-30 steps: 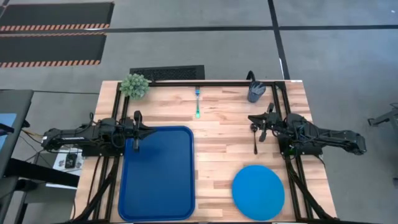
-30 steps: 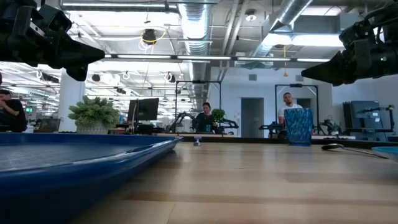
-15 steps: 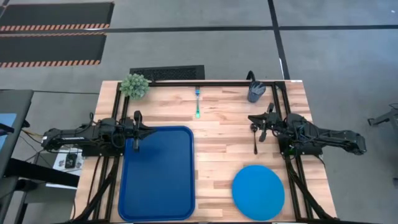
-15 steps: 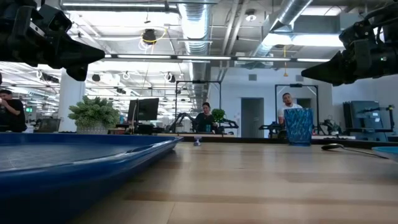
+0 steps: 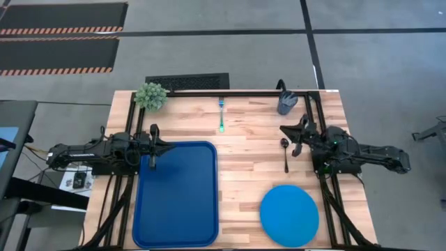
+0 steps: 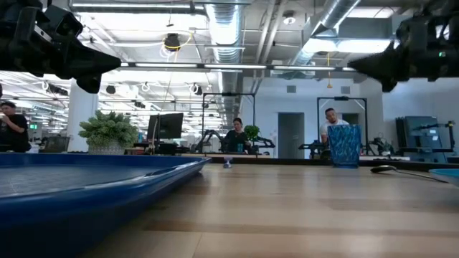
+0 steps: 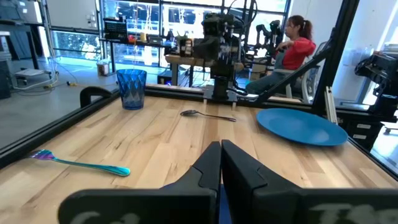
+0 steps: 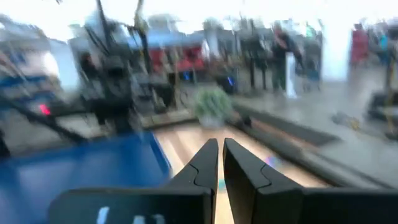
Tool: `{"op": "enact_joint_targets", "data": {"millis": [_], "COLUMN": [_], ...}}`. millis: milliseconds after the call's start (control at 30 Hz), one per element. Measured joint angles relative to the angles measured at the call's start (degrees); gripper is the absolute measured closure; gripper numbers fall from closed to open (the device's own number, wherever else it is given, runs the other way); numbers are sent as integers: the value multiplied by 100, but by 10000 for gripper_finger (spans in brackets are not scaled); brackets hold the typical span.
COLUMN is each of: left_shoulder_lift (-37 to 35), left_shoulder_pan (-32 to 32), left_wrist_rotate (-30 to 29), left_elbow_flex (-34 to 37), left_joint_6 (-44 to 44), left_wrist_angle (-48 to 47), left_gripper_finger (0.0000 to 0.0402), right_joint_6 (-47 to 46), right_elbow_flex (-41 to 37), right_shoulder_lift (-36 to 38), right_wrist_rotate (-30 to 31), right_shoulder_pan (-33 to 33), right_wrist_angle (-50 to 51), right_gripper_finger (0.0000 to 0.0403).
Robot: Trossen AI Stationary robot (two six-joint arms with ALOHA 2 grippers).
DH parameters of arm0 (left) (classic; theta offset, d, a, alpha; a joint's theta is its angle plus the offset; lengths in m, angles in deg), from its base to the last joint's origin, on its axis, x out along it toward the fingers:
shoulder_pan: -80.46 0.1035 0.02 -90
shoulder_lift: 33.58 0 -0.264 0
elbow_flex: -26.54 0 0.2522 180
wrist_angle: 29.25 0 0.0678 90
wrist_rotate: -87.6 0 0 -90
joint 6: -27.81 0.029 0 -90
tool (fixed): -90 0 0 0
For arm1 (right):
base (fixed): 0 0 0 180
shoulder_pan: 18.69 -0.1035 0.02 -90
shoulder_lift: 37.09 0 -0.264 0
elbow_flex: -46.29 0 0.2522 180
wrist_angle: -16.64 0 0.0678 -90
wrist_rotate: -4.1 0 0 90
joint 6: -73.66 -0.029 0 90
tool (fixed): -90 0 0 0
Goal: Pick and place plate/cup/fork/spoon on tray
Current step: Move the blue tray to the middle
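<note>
The dark-blue tray (image 5: 175, 193) lies at the table's near left. The bright-blue plate (image 5: 289, 215) lies at the near right. The dark-blue cup (image 5: 286, 103) stands at the far right. The teal-handled fork (image 5: 221, 115) lies at the far middle. The dark-handled spoon (image 5: 286, 155) lies right of centre, its bowl at the far end. My left gripper (image 5: 153, 148) is shut and empty over the tray's far left corner. My right gripper (image 5: 298, 136) is slightly open and empty, above the table just right of the spoon's bowl.
A small green plant (image 5: 150, 95) stands at the far left corner. Black frame rails run along the table's far edge and both sides. Bare wood lies between the tray and the plate. People sit in the room beyond the table.
My right gripper has turned a little and risen, its wrist view blurred by the motion. The left arm and all the task's things have kept still.
</note>
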Motion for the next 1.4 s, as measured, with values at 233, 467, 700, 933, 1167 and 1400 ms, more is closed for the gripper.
{"op": "enact_joint_targets", "data": {"millis": [233, 467, 700, 933, 1167, 1400], "left_shoulder_lift": [2, 2, 2, 2, 2, 2], "left_shoulder_pan": [0, -2, -2, -2, -2, -2], "left_wrist_rotate": [-14, -142, -280, -265, -263, -340], "left_elbow_flex": [1, 2, 0, -1, 2, 1], "left_joint_6": [0, 128, 24, 138, 347, 437], "left_wrist_angle": [74, 70, 63, 46, 44, 109], "left_gripper_finger": [401, 401, 401, 402, 402, 401], "right_joint_6": [-63, -41, -396, -1289, -1821, -2208], "right_elbow_flex": [417, 1338, 2343, 3256, 4220, 5235], "right_shoulder_lift": [-880, -2910, -4864, -6606, -8181, -9472], "right_wrist_rotate": [-705, -631, -710, -1086, -1829, -1911], "right_shoulder_pan": [-1, 2, 2, 57, 55, 57], "right_wrist_angle": [-175, -229, -286, -247, -252, 60], "right_gripper_finger": [394, 398, 400, 400, 384, 330]}}
